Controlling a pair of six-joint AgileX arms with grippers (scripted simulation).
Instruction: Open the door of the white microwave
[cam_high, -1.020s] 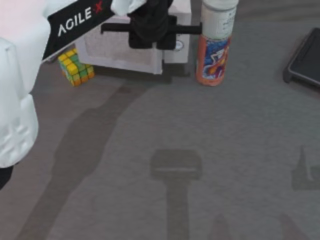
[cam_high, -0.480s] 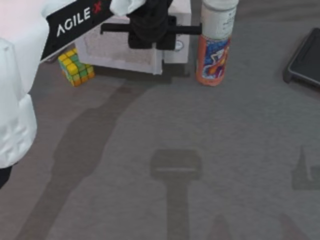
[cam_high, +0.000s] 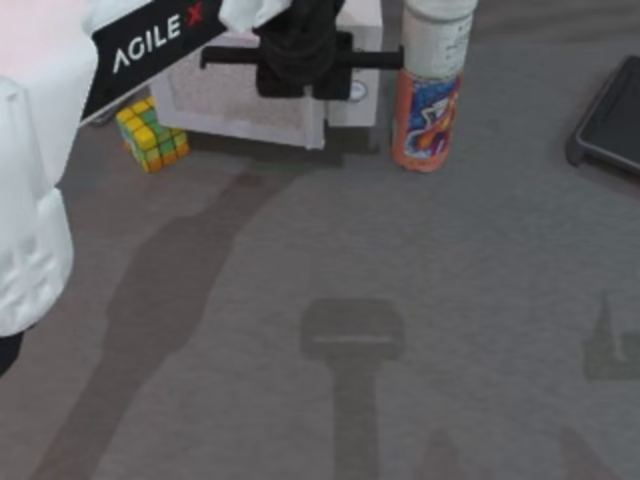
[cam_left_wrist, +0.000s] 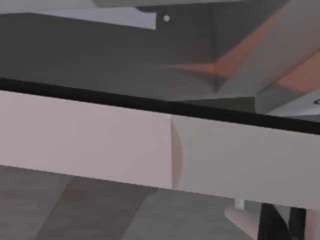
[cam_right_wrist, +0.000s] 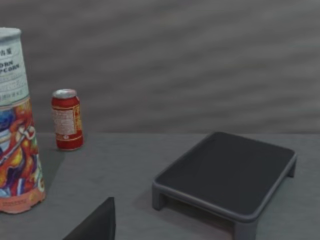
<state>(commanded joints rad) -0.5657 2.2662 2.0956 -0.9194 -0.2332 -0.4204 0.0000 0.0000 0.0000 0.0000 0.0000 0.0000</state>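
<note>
A small multicoloured puzzle cube (cam_high: 152, 133) sits far left; just right of it the small boxy white microwave (cam_high: 362, 40) stands at the table's far edge, its flat speckled grey-windowed door (cam_high: 238, 102) under the black left gripper (cam_high: 303, 72); its grip cannot be told; the tall orange-labelled bottle (cam_high: 430, 90) stands beside; a dark grey tray (cam_right_wrist: 227, 175) lies empty, far right.

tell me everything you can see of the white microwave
The white microwave is a small white box at the far edge of the table. Its door has a grey speckled window, and a round silver knob shows on the panel beside it. The left end effector hangs over its front, hiding much of it. A colourful cube stands to its left, an orange-labelled bottle to its right.
</note>
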